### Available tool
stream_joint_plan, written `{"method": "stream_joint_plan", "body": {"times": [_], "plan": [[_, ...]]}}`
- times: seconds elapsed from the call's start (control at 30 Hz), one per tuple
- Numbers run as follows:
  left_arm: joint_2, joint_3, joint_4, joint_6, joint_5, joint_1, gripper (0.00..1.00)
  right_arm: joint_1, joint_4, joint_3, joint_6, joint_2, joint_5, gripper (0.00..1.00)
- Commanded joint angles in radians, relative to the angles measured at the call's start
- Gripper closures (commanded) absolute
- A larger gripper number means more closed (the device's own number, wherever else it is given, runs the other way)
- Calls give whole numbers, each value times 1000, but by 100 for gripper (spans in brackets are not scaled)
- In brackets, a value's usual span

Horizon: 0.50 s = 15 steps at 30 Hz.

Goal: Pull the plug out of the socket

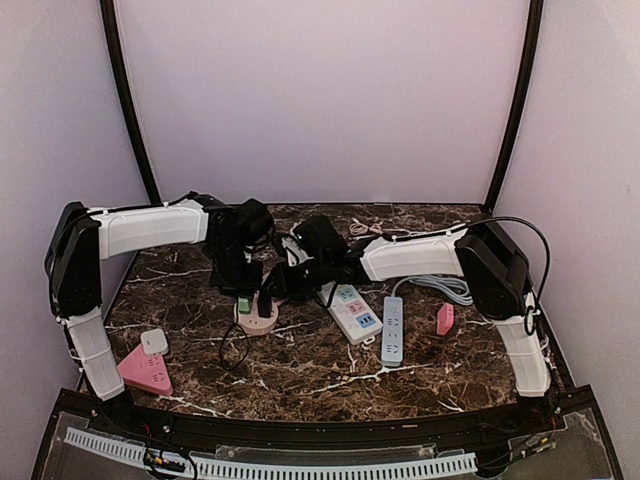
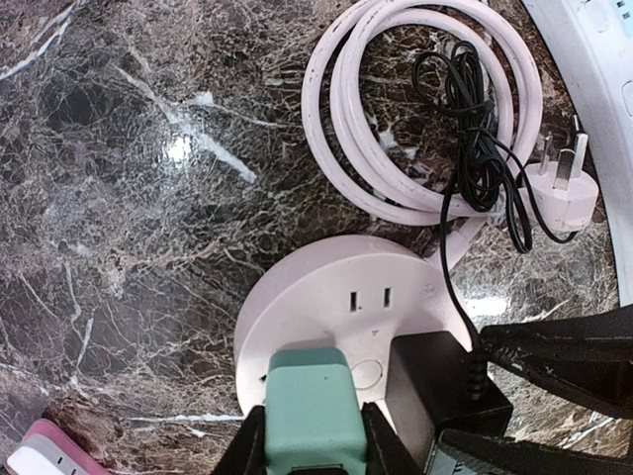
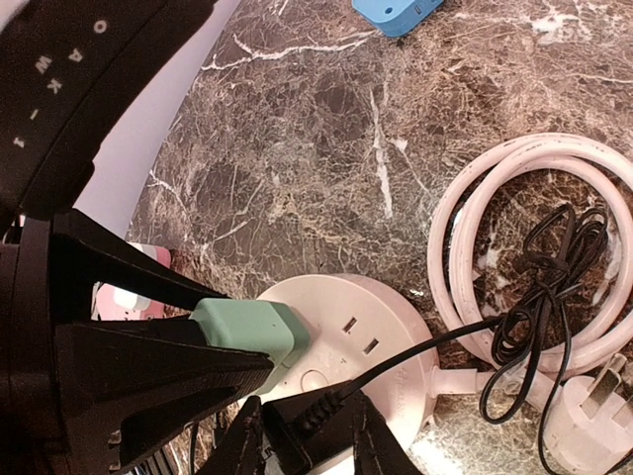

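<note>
Left wrist view first: the left gripper [image 2: 315, 447] has its two black fingers [image 2: 248, 447] closed to a narrow gap on either side of the green plug [image 2: 315, 411], pressing its flanks. That plug stands upright on the near part of the round socket [image 2: 336, 307], its base against the socket's pale top face. Whether its pins are seated I cannot tell.

Just to its right on the same socket sits the black plug [image 2: 443, 381], and the other arm's dark fingers reach in from the right edge to meet it.

From the right wrist, the right gripper [image 3: 309, 442] is also drawn in narrow, one finger [image 3: 238, 447] on each side of the black plug [image 3: 302, 416], not yet gripping it. A thin black cord [image 3: 554, 267] runs off from it, tangled in a loose bundle inside a coiled white cable [image 3: 465, 213]. A white three-pin plug [image 3: 593, 426] lies beside the coil.

From overhead, both arms lean in toward the middle of the marble table [image 1: 300, 370] and meet over the round socket [image 1: 262, 322], the two grippers almost touching each other. A white power strip [image 1: 355, 312] and a grey-blue one [image 1: 392, 332] lie to the right. A pink triangular socket [image 1: 145, 373] and a small white cube [image 1: 153, 342] sit at the left, well apart from the action.
</note>
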Motion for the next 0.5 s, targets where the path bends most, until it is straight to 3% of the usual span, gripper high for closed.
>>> {"method": "stream_joint_plan", "body": {"times": [0.0,0.47], "plan": [[-37,75,37,10,-24,-14,89,26,-199,-53,-22,88,44,72],[0,33,107,6,25,-14,89,5,-184,-58,-47,-14,28,58]]}}
